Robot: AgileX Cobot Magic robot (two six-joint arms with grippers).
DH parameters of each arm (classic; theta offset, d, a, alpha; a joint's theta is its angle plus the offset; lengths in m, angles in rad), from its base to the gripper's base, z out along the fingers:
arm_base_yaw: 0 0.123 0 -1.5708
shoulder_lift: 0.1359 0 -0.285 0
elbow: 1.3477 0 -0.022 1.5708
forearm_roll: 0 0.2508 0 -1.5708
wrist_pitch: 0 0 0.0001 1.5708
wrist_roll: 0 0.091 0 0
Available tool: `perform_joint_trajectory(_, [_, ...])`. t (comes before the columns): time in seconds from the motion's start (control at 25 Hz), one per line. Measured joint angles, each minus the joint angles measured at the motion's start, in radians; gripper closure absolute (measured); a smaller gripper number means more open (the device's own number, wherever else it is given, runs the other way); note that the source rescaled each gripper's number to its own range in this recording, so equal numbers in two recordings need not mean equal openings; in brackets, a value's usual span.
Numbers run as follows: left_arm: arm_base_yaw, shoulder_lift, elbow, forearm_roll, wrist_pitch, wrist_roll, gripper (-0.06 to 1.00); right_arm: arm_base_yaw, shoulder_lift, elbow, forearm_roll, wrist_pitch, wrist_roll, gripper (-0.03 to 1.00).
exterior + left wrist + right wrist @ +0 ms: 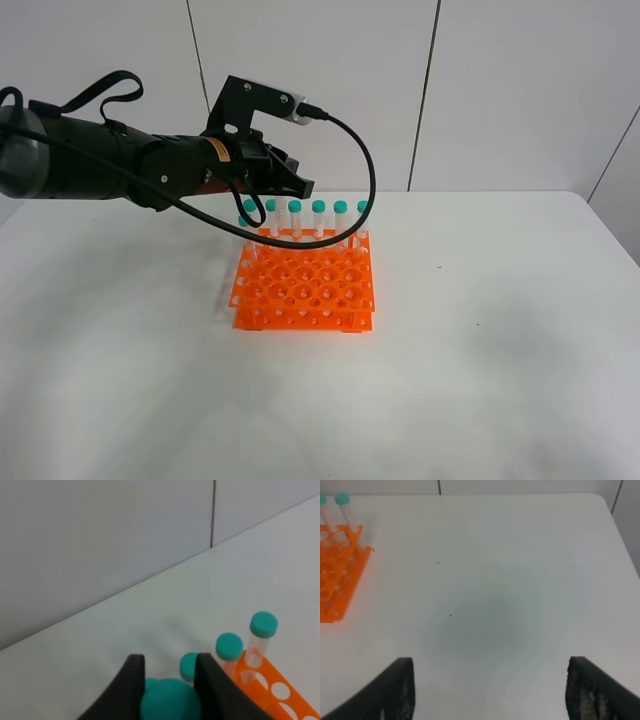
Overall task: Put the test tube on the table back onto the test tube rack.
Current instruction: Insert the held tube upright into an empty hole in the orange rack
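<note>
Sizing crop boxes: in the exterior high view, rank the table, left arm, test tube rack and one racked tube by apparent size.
1. table
2. left arm, possibly inflated by nearness to the camera
3. test tube rack
4. racked tube

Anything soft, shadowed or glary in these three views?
Left wrist view: the test tube between the jaws is a close blur, the racked tubes behind sharper. Right wrist view: faint grey shadow on the table, jaws' edges soft. Exterior high view: even light, no glare.
</note>
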Motion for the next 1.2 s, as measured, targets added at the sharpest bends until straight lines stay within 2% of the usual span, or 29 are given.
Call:
perform_joint_trajectory(0.32, [0.013, 0.044, 0.015, 0.001, -0.011, 0.0, 0.94, 0.0, 0.0, 0.0, 0.0, 0.0, 0.0, 0.12])
perform_joint_trajectory(0.92, [0.028, 0.061, 0.069, 0.003, -0.175, -0.001, 0.94, 0.0, 0.0, 0.0, 0.0, 0.0, 0.0, 0.12])
perform_joint_trajectory(1.2, [0.028, 0.08, 0.069, 0.003, -0.188, -0.001, 0.94, 0.0, 0.0, 0.0, 0.0, 0.0, 0.0, 0.12])
